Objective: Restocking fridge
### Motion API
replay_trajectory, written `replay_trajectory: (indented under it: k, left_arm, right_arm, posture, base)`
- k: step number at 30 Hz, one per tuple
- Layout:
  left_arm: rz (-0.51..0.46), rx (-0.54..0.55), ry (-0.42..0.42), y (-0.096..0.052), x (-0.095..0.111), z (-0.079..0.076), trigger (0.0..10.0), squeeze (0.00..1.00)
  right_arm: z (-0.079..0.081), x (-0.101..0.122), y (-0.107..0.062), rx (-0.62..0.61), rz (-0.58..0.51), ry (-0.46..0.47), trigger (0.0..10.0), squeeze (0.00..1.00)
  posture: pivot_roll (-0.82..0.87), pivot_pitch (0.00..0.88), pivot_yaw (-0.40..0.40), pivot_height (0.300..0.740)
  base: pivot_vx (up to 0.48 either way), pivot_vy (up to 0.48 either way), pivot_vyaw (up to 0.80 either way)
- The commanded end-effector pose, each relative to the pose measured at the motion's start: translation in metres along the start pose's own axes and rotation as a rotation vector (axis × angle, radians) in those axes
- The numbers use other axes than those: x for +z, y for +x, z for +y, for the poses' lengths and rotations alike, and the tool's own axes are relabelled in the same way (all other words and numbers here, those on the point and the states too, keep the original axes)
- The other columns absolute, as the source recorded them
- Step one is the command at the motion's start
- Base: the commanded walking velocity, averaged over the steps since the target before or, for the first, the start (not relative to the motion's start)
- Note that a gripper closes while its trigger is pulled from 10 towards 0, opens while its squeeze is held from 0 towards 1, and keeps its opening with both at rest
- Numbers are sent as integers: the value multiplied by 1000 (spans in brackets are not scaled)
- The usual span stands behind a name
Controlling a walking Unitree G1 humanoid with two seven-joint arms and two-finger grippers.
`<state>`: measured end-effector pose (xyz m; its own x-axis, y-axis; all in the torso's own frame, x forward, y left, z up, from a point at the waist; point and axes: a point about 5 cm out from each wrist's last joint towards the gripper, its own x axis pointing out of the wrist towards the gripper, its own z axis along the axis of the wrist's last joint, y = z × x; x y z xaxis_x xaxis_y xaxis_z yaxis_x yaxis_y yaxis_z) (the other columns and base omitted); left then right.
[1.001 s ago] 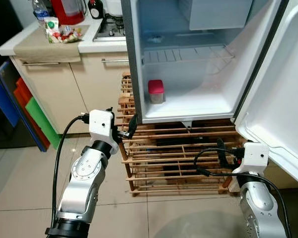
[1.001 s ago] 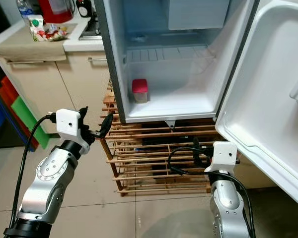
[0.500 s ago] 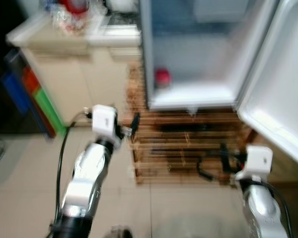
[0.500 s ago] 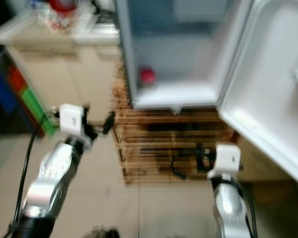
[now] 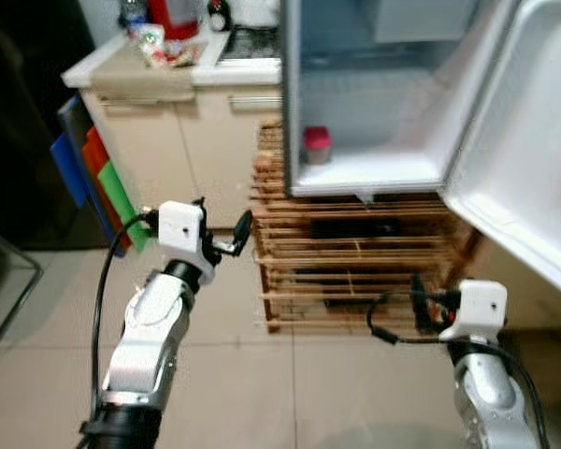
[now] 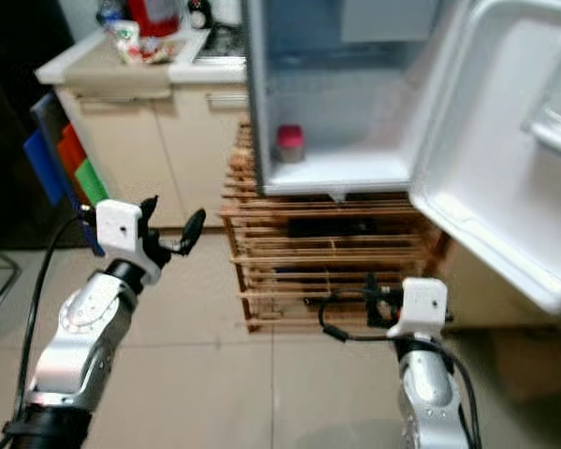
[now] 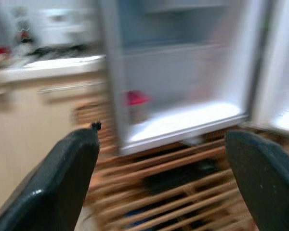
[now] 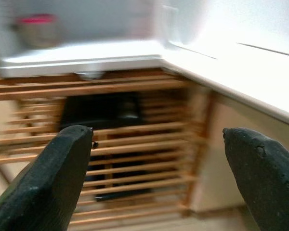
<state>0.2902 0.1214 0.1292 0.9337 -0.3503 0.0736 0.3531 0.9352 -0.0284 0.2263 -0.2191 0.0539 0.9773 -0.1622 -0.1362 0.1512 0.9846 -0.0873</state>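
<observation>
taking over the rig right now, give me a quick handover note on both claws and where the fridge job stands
Left claw: open, empty, held up in front of the cabinet, off to the left of the fridge.
Right claw: open, empty, low in front of the wooden slatted rack.
Fridge: stands on the rack, door swung wide open.
Done: one red-lidded container sits on the fridge floor, at the left.
Left: neither claw carries stock. Packets and bottles sit on the countertop to the left; likely the next items to fetch.
</observation>
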Motion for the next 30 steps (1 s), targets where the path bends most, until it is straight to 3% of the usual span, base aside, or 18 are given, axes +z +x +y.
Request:
replay_trajectory:
  k: [1,8,9,12,13,15,18,21,22,23,24,25,26,28,29,30]
  left_arm:
    - [-4,12,15,-1,3,8,10000,0]
    - [-11,-7,15,0,4,5,10000,0]
    - [20,10,23,2,-1,9,10000,0]
    - [65,15,45,3,-6,11,10000,0]
    - [184,17,86,7,-23,19,10000,0]
    - [230,25,99,8,-29,22,10000,0]
    - [496,54,116,6,-65,42,10000,0]
    - [595,66,63,-1,-79,56,10000,0]
    - [621,78,64,-5,-83,61,10000,0]
    - [621,78,64,-5,-83,61,10000,0]
    - [710,78,89,-19,-97,69,10000,0]
    - [776,61,106,-29,-108,70,10000,0]
    - [776,61,106,-29,-108,70,10000,0]
    - [918,41,110,-54,-134,71,10000,0]
    - [918,41,110,-54,-134,71,10000,0]
    - [975,43,94,-64,-144,72,10000,0]
  right_arm:
    - [9,6,3,27,-24,5,10000,0]
    - [9,-4,1,48,8,2,10000,0]
    - [10,-21,-4,82,79,-28,10000,0]
    - [8,-34,-8,100,141,-66,10000,0]
    - [-4,-57,-15,58,261,-151,10000,0]
    - [-10,-64,-18,34,305,-178,10000,0]
    - [-48,-89,-28,-180,469,-268,10000,0]
    - [-95,-92,-36,-420,553,-328,10000,0]
    - [-109,-89,-37,-481,555,-343,10000,0]
    - [-109,-89,-37,-481,555,-343,10000,0]
    - [-139,-79,-38,-603,546,-383,10000,0]
    - [-153,-71,-38,-660,535,-391,10000,0]
    - [-153,-71,-38,-660,535,-391,10000,0]
    - [-181,-51,-34,-775,486,-402,10000,0]
    - [-181,-51,-34,-775,486,-402,10000,0]
    - [-191,-40,-30,-824,451,-408,10000,0]
  posture:
    - [-156,0,93,740]
    - [-154,0,109,740]
    - [-155,0,115,740]
    - [-156,0,120,740]
    - [-153,0,122,740]
    - [-153,0,122,740]
    - [-160,0,126,740]
    - [-174,0,132,740]
    - [-177,0,132,740]
    - [-177,0,132,740]
    - [-182,0,131,740]
    - [-185,0,127,740]
    - [-185,0,127,740]
    - [-188,0,125,740]
    - [-188,0,125,740]
    - [-190,0,123,740]
  base:
    - [326,-349,0]
    - [320,-354,0]
    - [0,0,0]
    - [0,0,0]
    - [0,0,0]
    - [0,0,0]
    - [0,0,0]
    - [0,0,0]
    - [0,0,0]
    - [0,0,0]
    - [0,0,0]
    - [0,0,0]
    - [0,0,0]
    - [0,0,0]
    - [0,0,0]
    - [0,0,0]
